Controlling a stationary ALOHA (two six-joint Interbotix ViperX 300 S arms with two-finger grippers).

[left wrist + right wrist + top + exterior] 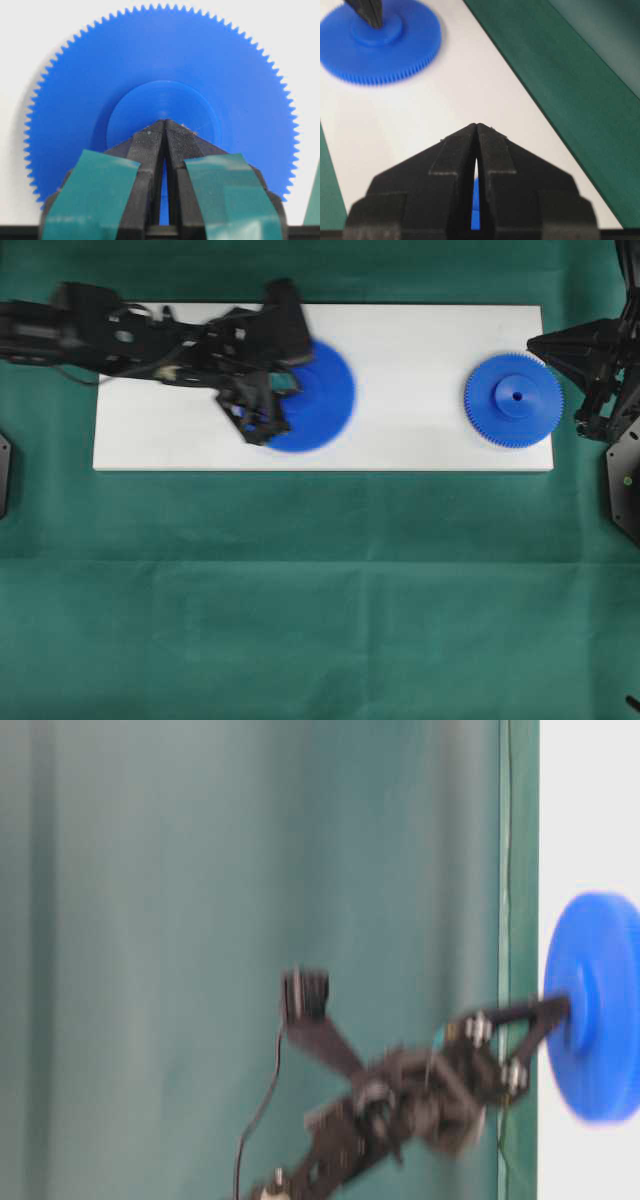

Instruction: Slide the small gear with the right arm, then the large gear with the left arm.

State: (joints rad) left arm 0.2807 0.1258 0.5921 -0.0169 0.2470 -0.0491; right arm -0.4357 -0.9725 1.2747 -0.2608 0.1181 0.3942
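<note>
A: Where do the two gears lie?
B: On the white board [420, 445]. The large gear [320, 400] is left of centre; the small gear [513, 400] sits near the right edge, bare board between them.
A: The grippers?
B: Left gripper [165, 122], fingers together, tips on the large gear's hub. Right gripper [477, 125], fingers together, holds nothing, just beyond the small gear.
A: Surroundings?
B: Green cloth [320, 620] covers the surface.

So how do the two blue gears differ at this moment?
The large gear is wider than the small gear. The large gear has the left tool pressed tips-together on its hub, while the small gear sits free, the right tool just off its edge. The large gear looks motion-blurred overhead; the small gear is sharp. Both are blue, toothed, raised-hubbed, and flat on the white board.
</note>
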